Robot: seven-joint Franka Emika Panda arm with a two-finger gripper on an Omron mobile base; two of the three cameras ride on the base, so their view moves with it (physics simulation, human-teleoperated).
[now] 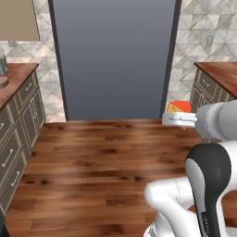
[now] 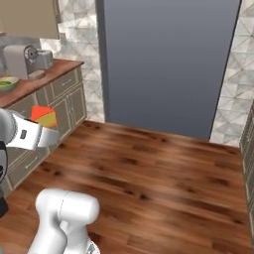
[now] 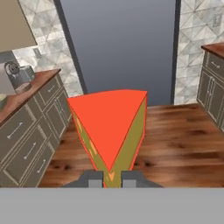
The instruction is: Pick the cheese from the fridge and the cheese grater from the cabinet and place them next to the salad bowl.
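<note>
The cheese (image 3: 111, 131) is a yellow-orange wedge with a red-orange top face, clamped between the jaws of the gripper (image 3: 112, 178) at its narrow point; the broad end juts forward, unsupported. It hangs in mid-air over the wooden floor (image 1: 102, 162), in front of the closed grey door (image 1: 113, 55). It looks light and fairly stiff, but a wedge held by its thin tip can pivot or slide out, since tapered faces give the pads little to bite; a hold farther up, across the thicker flanks, would likely be surer. The salad bowl (image 2: 7, 83) sits on the left counter (image 2: 47, 74), beside a grey appliance (image 2: 22, 59).
</note>
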